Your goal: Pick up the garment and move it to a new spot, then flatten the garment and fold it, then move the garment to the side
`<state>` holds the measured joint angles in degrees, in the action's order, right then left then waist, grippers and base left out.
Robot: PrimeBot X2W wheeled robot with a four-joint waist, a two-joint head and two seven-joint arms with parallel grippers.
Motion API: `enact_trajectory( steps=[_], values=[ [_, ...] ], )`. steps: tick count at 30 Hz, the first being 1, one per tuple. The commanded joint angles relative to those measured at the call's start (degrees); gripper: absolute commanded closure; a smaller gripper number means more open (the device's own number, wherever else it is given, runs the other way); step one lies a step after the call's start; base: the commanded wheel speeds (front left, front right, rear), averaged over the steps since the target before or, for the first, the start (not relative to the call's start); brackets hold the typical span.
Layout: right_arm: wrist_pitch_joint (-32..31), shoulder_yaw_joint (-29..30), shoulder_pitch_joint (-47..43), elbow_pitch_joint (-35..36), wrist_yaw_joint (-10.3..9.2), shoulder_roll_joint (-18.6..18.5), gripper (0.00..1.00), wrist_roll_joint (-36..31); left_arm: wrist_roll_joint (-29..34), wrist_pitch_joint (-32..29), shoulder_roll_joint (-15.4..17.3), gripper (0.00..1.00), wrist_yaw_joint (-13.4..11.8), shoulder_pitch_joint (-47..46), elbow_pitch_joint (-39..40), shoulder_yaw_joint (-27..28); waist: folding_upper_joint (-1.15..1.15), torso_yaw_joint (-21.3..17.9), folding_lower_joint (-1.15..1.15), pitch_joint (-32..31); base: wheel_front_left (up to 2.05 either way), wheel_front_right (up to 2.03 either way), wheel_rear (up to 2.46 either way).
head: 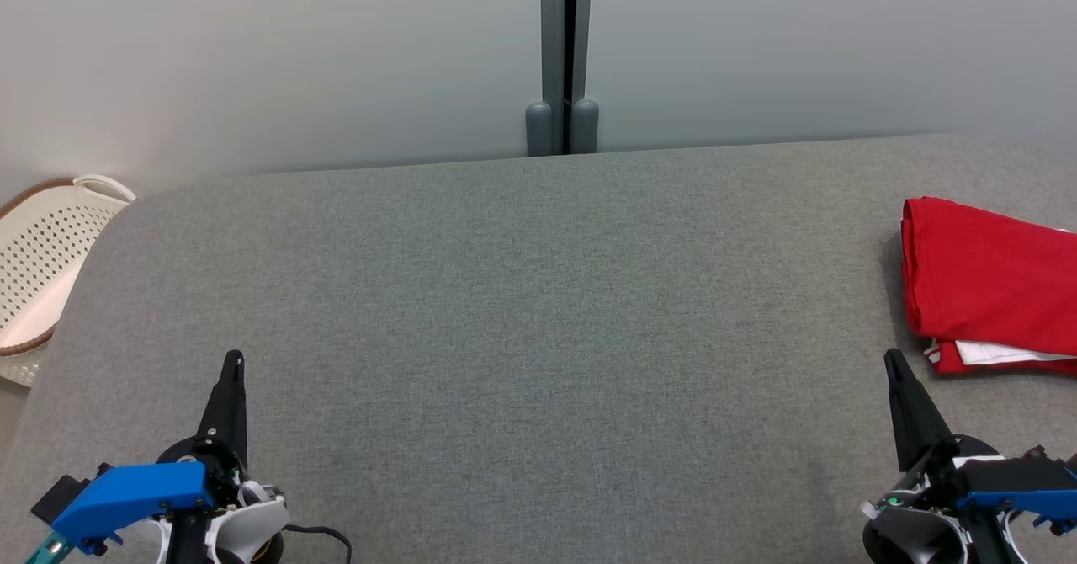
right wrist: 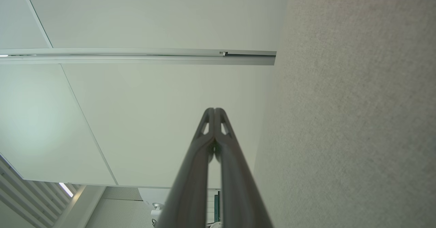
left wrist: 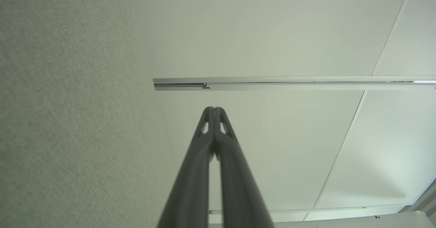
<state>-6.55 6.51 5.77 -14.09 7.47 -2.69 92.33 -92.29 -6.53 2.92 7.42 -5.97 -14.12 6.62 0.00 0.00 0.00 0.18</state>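
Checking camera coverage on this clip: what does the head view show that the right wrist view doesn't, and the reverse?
Head view adds: the folded red garment on the table's right side, a white basket off the left end, and the left gripper, shut. Right wrist view adds: a slatted surface with a light strip past the wall panels. Shared: the right gripper, fingers shut and holding nothing, the gray table, and the pale wall with its gray post.

Garment (head: 984, 282) cut off rightward (perhaps half hidden).
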Motion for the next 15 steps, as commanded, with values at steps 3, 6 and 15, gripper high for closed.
enact_trajectory(
  steps=[3, 6, 15],
  values=[
    [-0.2, 0.1, 0.8, 0.2, 0.04, -0.4, 1.0, 0.2, -0.2, -0.2, -0.1, 1.0, 0.3, -0.5, 0.3, 0.1, 0.0, 0.0, 0.0, 0.0, 0.0, 0.0, 0.0],
    [-0.2, 0.1, 0.8, 0.2, 0.04, -0.4, 1.0, 0.2, -0.2, -0.2, -0.1, 1.0, 0.3, -0.5, 0.3, 0.1, 0.0, 0.0, 0.0, 0.0, 0.0, 0.0, 0.0],
    [-0.2, 0.1, 0.8, 0.2, 0.04, -0.4, 1.0, 0.2, -0.2, -0.2, -0.1, 1.0, 0.2, -0.5, 0.3, 0.1, 0.0, 0.0, 0.0, 0.0, 0.0, 0.0, 0.0]
  ],
)
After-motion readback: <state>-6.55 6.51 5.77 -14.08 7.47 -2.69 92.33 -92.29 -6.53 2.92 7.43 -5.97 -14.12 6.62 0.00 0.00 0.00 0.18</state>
